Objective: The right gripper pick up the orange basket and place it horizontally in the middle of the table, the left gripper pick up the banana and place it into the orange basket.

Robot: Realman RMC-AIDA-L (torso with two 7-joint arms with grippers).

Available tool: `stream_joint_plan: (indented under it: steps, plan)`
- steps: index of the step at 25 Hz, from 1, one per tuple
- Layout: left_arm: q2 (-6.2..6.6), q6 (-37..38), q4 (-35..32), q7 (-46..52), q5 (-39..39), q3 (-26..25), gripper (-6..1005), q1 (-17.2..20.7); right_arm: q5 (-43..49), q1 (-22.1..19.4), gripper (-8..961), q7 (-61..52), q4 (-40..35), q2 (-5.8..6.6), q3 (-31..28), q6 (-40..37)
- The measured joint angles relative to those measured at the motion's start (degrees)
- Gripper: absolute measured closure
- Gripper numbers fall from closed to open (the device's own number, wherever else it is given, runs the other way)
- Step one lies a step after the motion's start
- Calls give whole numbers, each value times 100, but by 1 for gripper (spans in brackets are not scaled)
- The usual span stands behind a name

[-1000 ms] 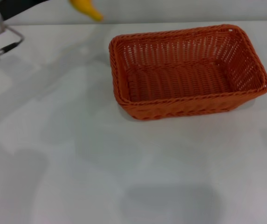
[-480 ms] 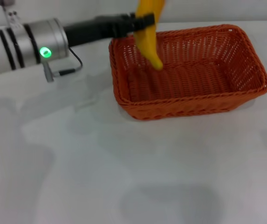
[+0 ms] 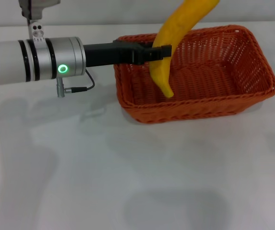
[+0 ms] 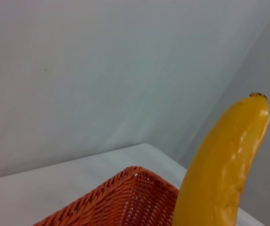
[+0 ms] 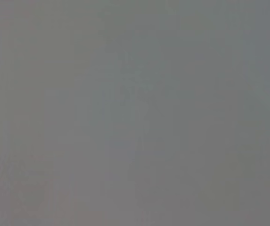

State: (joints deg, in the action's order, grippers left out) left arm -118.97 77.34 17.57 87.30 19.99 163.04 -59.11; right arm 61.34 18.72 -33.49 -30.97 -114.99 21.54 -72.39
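The orange basket lies lengthwise across the far middle of the white table. My left gripper reaches in from the left over the basket's left end, shut on the banana. The yellow banana hangs almost upright, its lower tip down inside the basket just above the floor. In the left wrist view the banana rises beside a corner of the basket. My right gripper is out of view, and the right wrist view is plain grey.
A silver arm with a green ring light spans the left part of the table. White tabletop stretches in front of the basket, and a pale wall stands behind it.
My left arm has swung in from the far left corner, carrying the banana over the basket's left end and lowering its tip inside. The basket has not moved.
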Motion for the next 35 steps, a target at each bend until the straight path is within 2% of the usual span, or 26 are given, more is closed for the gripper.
stream_joint_plan:
  steps: [7, 22, 27, 28, 30, 35]
  plan:
    - [-4, -99, 18, 78, -33, -7, 435, -10, 1, -38, 106, 0, 35, -5, -1, -76]
    - [-5, -106, 4, -458, 386, -9, 412, 72, 30, -52, 106, 0, 57, -5, -1, -127]
    - [-11, 134, -17, -1314, 1424, -8, 404, 333, 41, -52, 106, 0, 57, -5, 0, -160]
    - [-11, 134, -17, -1314, 1424, -8, 403, 333, 41, -53, 106, 0, 57, -5, -1, -161]
    - [-15, 558, -149, -2104, 2342, -9, 385, 617, 41, -58, 106, 0, 57, -5, -1, -161]
    - [-19, 914, -395, -2961, 3581, -12, 303, 1087, 47, -77, 106, 0, 89, -5, 0, -191]
